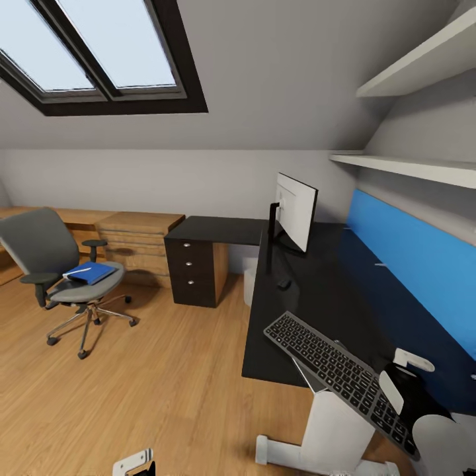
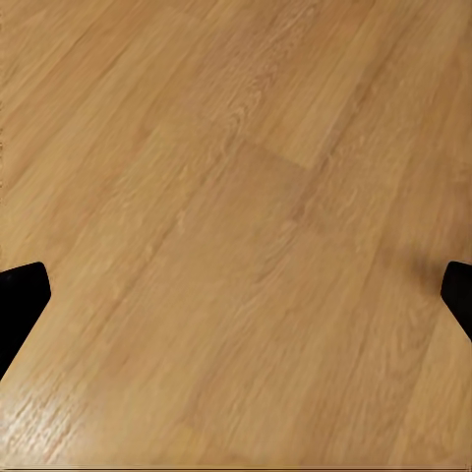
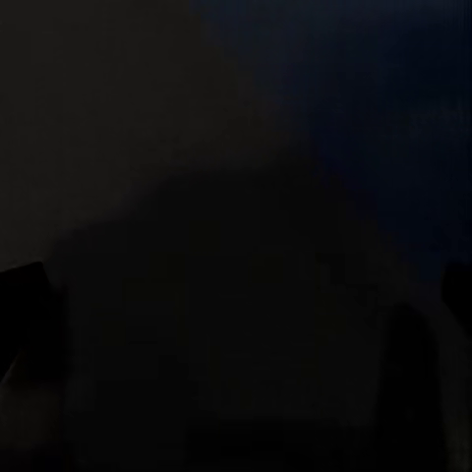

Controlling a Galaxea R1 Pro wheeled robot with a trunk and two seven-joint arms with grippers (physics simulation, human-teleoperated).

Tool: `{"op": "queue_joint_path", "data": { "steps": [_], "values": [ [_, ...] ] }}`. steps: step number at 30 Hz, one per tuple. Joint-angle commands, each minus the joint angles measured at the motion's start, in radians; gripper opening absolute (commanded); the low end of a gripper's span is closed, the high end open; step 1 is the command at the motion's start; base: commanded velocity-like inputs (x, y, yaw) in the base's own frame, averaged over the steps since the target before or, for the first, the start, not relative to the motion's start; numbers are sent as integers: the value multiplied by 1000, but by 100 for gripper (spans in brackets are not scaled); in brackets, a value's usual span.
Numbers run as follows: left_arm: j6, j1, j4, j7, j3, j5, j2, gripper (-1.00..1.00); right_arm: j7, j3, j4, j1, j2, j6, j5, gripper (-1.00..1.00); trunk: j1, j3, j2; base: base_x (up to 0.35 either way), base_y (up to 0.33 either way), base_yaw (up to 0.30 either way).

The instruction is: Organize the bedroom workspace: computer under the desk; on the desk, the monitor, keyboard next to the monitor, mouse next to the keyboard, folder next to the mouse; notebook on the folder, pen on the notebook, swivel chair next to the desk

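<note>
Plainly, the main hazard sits at the near end of the desk [image 1: 311, 291]: the keyboard [image 1: 340, 370] lies at about five o'clock in the head view, slanted, with its near end past the desk's front edge, so any brush from the right arm could tip it to the floor [image 1: 145, 390]. The right gripper [image 3: 236, 295] looks down on dark glossy desk; its tips are too dim to read, so its state cannot be told. The left gripper [image 2: 236, 285] hangs spread wide over bare wood with nothing between its fingers. The monitor [image 1: 296, 210] stands at one o'clock, turned at an angle and close to the desk's inner edge, with the small mouse [image 1: 283, 283] just below its foot. The swivel chair [image 1: 59, 271] waits at nine o'clock, well apart from the desk, carrying the blue folder [image 1: 90, 272] with a white pen [image 1: 79, 270] on it; a careless approach could roll the chair away on its casters.
</note>
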Motion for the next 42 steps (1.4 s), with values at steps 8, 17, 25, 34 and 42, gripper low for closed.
{"op": "queue_joint_path", "data": {
  "steps": [8, 17, 25, 34, 42],
  "values": [
    [-3, 0, 0, 1, 1, 10, 0, 100, -5, 1, 3, 1, 0, 12, -9, 100, 0, -1, -1, -137, 0, 0],
    [-3, 0, 0, 1, 1, 10, 0, 100, -5, 1, 3, 1, 0, 12, -9, 100, 0, -1, -1, -77, 31, 0],
    [-3, 0, 0, 1, 1, 10, 0, 100, -5, 3, 3, 1, 0, 11, -9, 100, 0, -1, -1, -75, 40, 0],
    [-4, 0, 0, 1, 1, 10, -1, 100, -5, 4, 3, 1, 0, 11, -9, 100, 0, -1, -1, -113, 69, 0],
    [-3, 0, 0, 1, 1, 10, 0, 100, -5, 5, 3, 1, 0, 11, -9, 100, 0, -1, -1, -112, 74, 0]
  ]
}}
